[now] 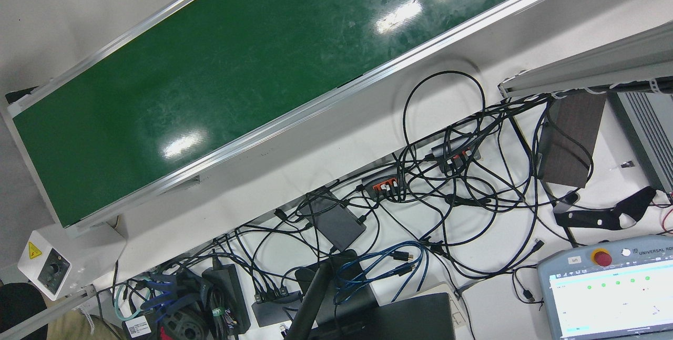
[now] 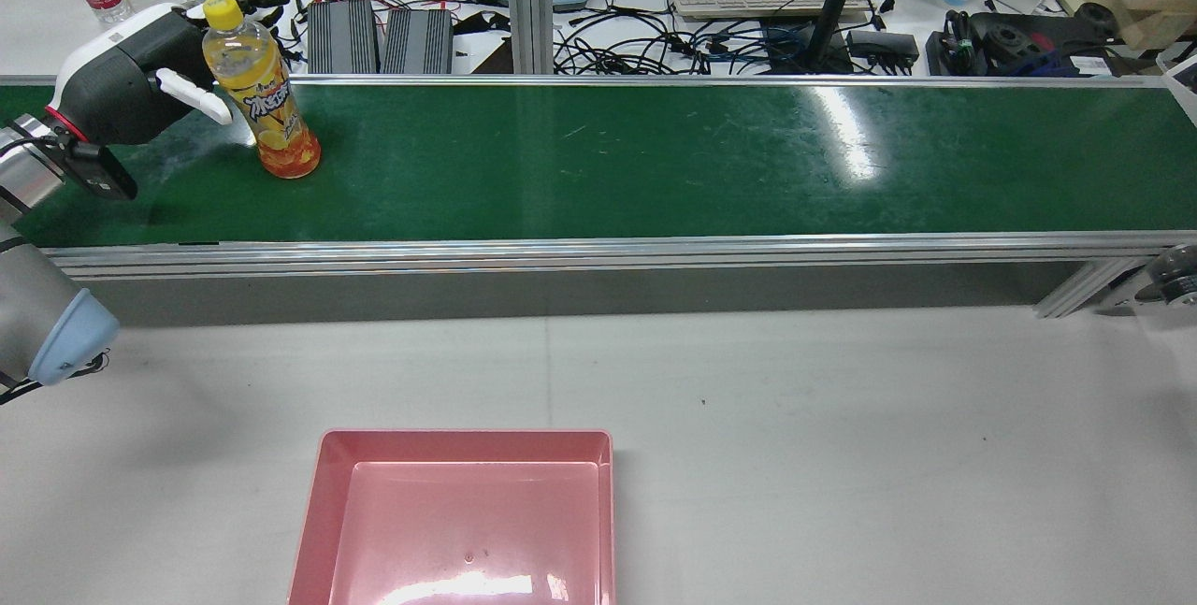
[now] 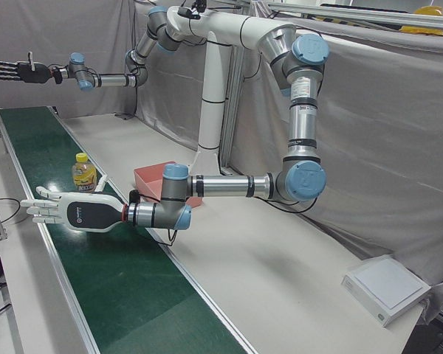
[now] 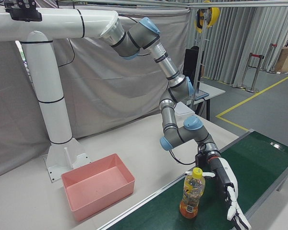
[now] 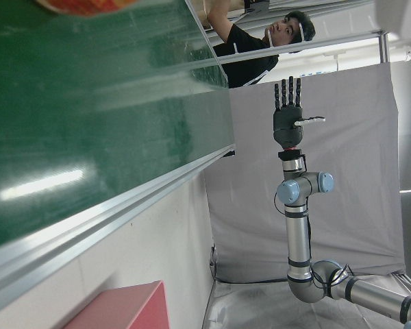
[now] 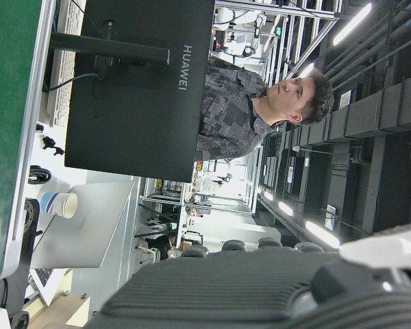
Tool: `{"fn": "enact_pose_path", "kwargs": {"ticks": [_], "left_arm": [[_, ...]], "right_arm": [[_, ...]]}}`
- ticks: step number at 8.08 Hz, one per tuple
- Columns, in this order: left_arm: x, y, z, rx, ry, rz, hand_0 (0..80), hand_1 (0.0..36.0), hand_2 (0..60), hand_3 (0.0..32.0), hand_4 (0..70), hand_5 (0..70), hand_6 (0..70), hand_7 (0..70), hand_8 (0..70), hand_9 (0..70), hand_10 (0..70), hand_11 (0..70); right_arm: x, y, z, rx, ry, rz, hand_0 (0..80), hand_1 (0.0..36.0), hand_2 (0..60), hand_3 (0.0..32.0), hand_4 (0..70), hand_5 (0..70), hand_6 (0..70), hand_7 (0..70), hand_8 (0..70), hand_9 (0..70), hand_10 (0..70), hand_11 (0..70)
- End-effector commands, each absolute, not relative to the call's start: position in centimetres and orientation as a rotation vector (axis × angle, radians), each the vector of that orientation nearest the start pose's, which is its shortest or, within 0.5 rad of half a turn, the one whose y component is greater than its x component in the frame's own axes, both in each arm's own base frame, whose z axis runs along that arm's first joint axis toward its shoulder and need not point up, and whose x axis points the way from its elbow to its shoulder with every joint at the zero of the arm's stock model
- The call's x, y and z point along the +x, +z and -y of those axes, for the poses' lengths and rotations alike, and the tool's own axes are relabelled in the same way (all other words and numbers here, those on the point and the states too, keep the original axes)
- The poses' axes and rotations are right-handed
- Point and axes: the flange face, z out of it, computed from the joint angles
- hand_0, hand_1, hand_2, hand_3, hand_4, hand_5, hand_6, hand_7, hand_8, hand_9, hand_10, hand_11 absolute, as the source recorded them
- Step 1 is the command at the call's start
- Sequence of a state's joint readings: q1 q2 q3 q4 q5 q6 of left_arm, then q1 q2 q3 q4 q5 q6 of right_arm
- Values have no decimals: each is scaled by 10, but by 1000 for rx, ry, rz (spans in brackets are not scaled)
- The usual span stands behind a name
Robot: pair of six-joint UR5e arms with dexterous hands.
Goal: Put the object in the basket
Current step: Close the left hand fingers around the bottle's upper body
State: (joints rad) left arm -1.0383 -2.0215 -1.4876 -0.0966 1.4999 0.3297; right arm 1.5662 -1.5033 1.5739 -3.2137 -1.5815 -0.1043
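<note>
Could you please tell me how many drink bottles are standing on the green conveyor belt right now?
1. The orange drink bottle stands upright near the left end of the belt in the rear view, right beside the open left hand. No other is visible on the belt.

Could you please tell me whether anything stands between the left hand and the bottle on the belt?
Nothing visible does. The open white left hand sits right beside the upright yellow-capped orange drink bottle on the green conveyor belt, and no object shows between them.

Bright, even overhead light throws white glare streaks on the belt [image 2: 655, 156]; the hand views look soft.
</note>
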Motion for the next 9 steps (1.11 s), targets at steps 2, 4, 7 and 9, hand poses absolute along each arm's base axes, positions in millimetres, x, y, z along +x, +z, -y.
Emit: {"fn": "enact_pose_path", "kwargs": {"ticks": [2,4,7,9], "left_arm": [[224,434,657,-195,-1342,-2411,579,88,0,0,130,221,0,15,62,56,36,68],[222,443,655,-176,-1411,-2336,572,95,0,0,136,321,0,49,100,110,99,159],[218,429,656,-170,-1392,-2361,692,56,11,0,700,700,700,700,700,700,700,700],[217,411,651,-178,-1359,-2393,585,82,397,0,700,700,700,700,700,700,700,700]], "right_arm": [[130,659,520,-101,-2281,-2279,0,0,0,0,0,0,0,0,0,0,0,0],[130,659,520,-101,-2281,-2279,0,0,0,0,0,0,0,0,0,0,0,0],[130,659,520,-101,-2281,-2279,0,0,0,0,0,0,0,0,0,0,0,0],[130,659,520,-101,-2281,-2279,0,0,0,0,0,0,0,0,0,0,0,0]]}}
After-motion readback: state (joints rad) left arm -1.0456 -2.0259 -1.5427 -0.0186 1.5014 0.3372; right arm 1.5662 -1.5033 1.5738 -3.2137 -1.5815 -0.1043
